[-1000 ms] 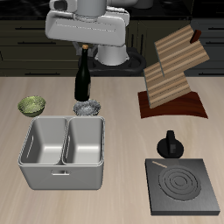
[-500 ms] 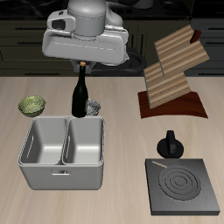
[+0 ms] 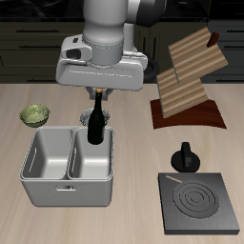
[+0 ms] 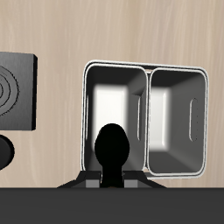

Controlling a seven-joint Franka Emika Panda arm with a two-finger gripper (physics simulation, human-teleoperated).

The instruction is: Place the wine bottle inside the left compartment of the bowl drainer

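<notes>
1. Dark glass fills the pincer's grasp: the gripper [image 3: 96, 92] is closed on the neck of the wine bottle [image 3: 95, 125], which hangs upright beneath it.
2. From the wrist camera the wine bottle [image 4: 112, 150] shows as a black rounded shape directly under the gripper body.
3. The bottle's lower body hangs at the back rim of the bowl drainer [image 3: 43, 190], over the well that lies nearer the black pot; whether its base is already below the rim cannot be told.
4. Seen from the wrist, the bowl drainer [image 4: 147, 69] shows two bare grey wells split by a central wall.
5. Behind the tub sit a small glass dish [image 3: 105, 116], partly hidden by the bottle, and a green bowl [image 3: 34, 115].
6. Farther off stand a wooden rack [image 3: 189, 81], a black knobbed pot [image 3: 185, 158] and a dark square plate with spiral rings [image 3: 198, 203].
</notes>
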